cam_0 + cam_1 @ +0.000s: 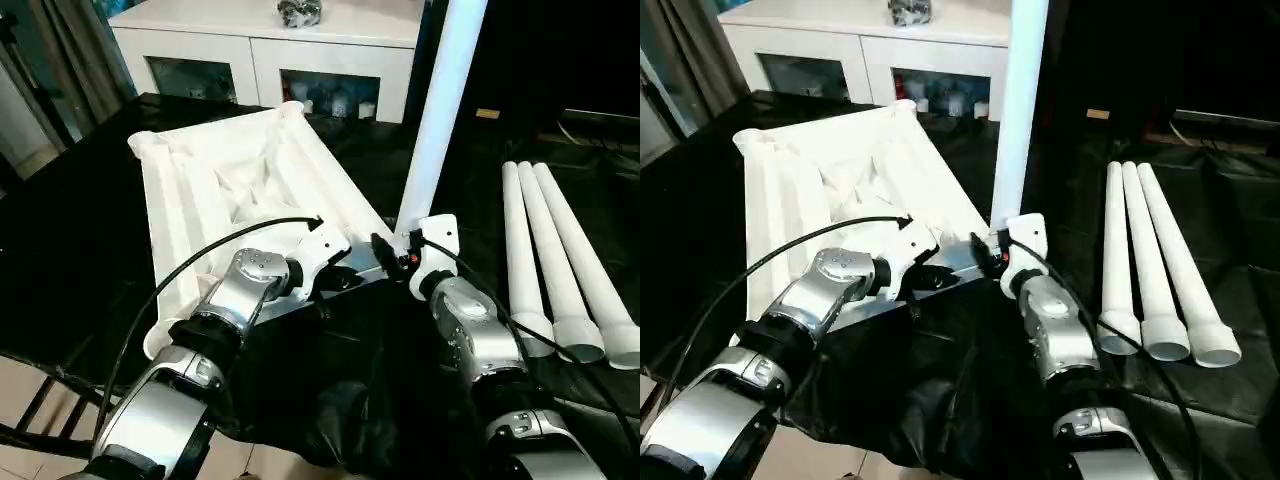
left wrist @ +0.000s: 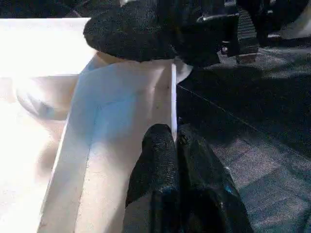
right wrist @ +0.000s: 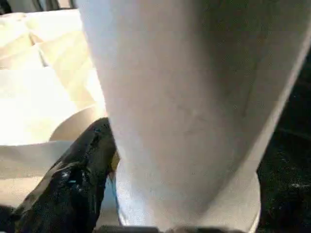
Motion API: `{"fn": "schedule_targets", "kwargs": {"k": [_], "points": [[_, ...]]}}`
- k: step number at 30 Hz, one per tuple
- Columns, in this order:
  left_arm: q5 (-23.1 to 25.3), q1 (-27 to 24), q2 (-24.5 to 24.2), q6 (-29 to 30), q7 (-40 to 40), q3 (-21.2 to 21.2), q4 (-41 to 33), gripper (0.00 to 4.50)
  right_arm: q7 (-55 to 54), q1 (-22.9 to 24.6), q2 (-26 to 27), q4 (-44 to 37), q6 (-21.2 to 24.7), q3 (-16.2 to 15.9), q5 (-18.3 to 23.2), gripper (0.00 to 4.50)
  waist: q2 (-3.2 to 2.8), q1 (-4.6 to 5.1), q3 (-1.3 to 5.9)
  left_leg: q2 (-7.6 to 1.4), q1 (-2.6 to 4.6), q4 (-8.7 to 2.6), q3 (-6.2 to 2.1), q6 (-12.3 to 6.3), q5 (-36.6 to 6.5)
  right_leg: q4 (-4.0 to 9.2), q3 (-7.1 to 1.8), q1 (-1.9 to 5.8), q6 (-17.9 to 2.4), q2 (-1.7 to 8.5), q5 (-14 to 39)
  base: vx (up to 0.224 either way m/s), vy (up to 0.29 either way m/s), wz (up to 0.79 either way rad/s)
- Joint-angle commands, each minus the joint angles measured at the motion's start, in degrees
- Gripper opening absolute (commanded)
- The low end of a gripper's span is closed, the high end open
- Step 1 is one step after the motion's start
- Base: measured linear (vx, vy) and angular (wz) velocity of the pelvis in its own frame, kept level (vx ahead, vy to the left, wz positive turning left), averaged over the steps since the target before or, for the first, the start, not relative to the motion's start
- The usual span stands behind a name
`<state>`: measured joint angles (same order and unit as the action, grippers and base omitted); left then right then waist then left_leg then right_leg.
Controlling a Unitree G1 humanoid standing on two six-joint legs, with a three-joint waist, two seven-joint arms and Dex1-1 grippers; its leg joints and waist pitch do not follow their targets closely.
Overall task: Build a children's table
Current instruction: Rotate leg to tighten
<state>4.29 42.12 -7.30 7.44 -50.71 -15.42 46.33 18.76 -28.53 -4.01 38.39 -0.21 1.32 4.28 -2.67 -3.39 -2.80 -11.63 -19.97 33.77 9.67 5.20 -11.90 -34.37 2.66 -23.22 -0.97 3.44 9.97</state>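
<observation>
Leg standing in the near corner of the upturned tabletop (image 1: 240,170).
My left wrist view shows my left pincer (image 2: 176,141) clenched on the tabletop's thin rim; my right wrist view shows my right pincer (image 1: 395,255) spread around the upright leg (image 1: 440,110), one finger (image 3: 77,179) touching it. Three spare legs (image 1: 565,270) lie on the black counter (image 1: 60,250), well apart to my right.
</observation>
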Motion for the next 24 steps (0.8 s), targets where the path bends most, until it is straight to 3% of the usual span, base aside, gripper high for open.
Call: {"fn": "schedule_targets", "kwargs": {"k": [1,6,7,9,14,15,17,24], "points": [[-0.2,-0.7,-0.1,-1.8,-1.7,-0.5,-1.2,0.0,5.5,0.5,0.4,0.9,0.4,-3.9,-0.1,3.95,0.45,-0.16,3.63,-0.78,-0.54,-3.86,-0.11,-3.16,-8.1,3.97,-2.09,3.68,-13.2,4.05,9.5,0.0,0.0,0.0],[-1.7,-2.4,-3.3,-5.1,-9.8,-1.0,-2.9,0.0,19.1,2.4,-4.6,-3.2,-1.8,-6.2,1.7,3.95,0.57,-0.01,3.64,-0.87,-0.63,-3.72,-0.05,-4.84,-7.2,3.87,-2.07,3.79,-14.1,4.07,7.4,0.0,0.0,0.0],[-3.0,-3.2,-4.6,-5.8,-13.7,-1.1,-3.9,0.0,26.1,3.7,-7.1,-5.8,-1.3,-7.4,3.2,3.95,0.73,-0.15,3.71,-0.98,-0.57,-3.66,-0.01,-5.39,-7.0,3.78,-2.04,3.86,-14.5,4.08,6.8,0.0,0.0,0.0],[-3.8,-3.5,-5.2,-6.0,-15.6,-1.0,-4.3,0.0,29.4,4.3,-8.6,-7.2,-1.0,-7.9,3.9,3.95,0.48,-0.67,3.75,-1.39,-0.61,-3.57,0.11,-6.52,-5.8,3.31,-1.96,3.71,-15.4,3.95,4.1,0.0,0.0,0.0],[-6.0,-4.2,-7.3,-5.3,-21.8,-1.0,-5.9,0.0,39.3,6.0,-12.8,-10.7,-0.1,-10.8,5.1,3.69,0.73,-1.19,3.59,-1.38,-0.43,-3.57,0.32,-6.22,-7.3,3.58,-2.01,3.54,-15.2,4.08,7.6,0.0,0.0,0.0],[-6.3,-4.5,-8.5,-5.2,-24.8,-1.4,-6.6,0.0,42.4,6.5,-14.1,-11.8,0.3,-11.9,5.2,3.59,1.03,-1.41,3.59,-1.47,-0.41,-3.61,0.33,-6.1,-7.1,3.59,-2.04,3.51,-15.0,4.17,8.1,0.0,0.0,0.0],[-6.3,-4.7,-9.3,-5.3,-26.5,-1.8,-6.9,0.0,44.4,6.8,-14.9,-12.5,0.5,-12.6,5.2,3.38,0.8,-1.74,3.56,-1.55,-0.32,-3.65,0.31,-5.8,-7.3,3.62,-2.04,3.32,-14.7,4.18,9.2,0.0,0.0,0.0],[-5.9,-5.4,-12.5,-5.9,-32.5,-2.9,-7.5,0.0,51.1,7.8,-17.1,-15.5,3.5,-15.0,6.5,2.91,0.87,-2.15,3.56,-1.62,-0.18,-3.79,0.23,-4.95,-7.3,3.59,-2.06,3.19,-14.3,4.2,9.7,0.0,0.0,0.0]]}}
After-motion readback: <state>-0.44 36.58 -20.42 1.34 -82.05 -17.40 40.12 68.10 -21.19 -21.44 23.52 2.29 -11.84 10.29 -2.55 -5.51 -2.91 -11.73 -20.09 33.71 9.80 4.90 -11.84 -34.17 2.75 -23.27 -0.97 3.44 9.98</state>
